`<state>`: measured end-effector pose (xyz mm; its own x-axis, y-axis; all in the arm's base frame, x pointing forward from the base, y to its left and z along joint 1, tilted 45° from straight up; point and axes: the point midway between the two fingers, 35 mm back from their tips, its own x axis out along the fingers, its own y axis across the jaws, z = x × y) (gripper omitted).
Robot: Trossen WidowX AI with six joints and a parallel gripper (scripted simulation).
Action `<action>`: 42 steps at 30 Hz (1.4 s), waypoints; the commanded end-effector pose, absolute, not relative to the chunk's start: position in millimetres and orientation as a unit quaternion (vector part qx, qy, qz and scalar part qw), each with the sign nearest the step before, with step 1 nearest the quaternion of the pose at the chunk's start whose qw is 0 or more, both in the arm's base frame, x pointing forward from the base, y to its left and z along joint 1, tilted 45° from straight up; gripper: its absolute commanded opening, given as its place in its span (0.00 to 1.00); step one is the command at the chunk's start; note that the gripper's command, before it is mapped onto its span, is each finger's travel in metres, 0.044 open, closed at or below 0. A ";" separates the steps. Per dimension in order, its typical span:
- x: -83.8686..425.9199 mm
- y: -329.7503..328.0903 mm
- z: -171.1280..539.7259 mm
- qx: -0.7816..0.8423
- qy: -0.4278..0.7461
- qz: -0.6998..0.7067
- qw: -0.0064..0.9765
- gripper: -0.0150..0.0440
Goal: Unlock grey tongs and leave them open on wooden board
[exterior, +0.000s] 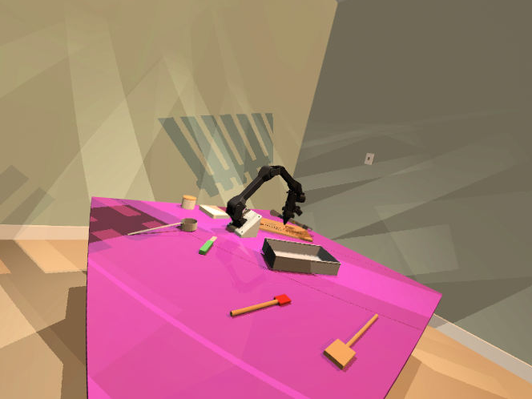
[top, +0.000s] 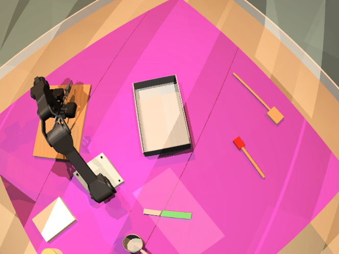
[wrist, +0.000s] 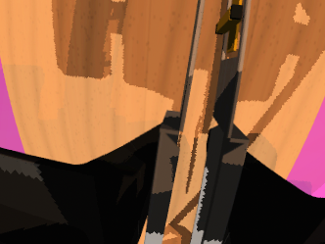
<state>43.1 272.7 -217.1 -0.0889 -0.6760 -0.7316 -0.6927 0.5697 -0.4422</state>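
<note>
Gripping the grey tongs over the wooden board, the gripper is seen clamped on both metal arms.

Largest first: a pink cloth is spread flat; the rectangular, thin-walled roasting tin stands well apart from the board; the board's grain is plain orange wood; the tongs' two slim flat arms are slightly spread, with a small yellow lock piece between them. No writing can be read.

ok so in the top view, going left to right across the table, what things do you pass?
Wooden board with the gripper over it → roasting tin → red-headed spatula → orange-headed spatula.
</note>
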 end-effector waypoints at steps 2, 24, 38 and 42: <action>43.1 272.8 -217.0 -0.464 0.738 0.009 0.490 0.62; 141.9 270.8 -92.5 -0.465 0.736 0.009 0.492 1.00; 160.3 270.6 -60.3 -0.467 0.734 0.012 0.492 1.00; 161.7 288.7 -38.9 -0.471 0.730 0.025 0.495 1.00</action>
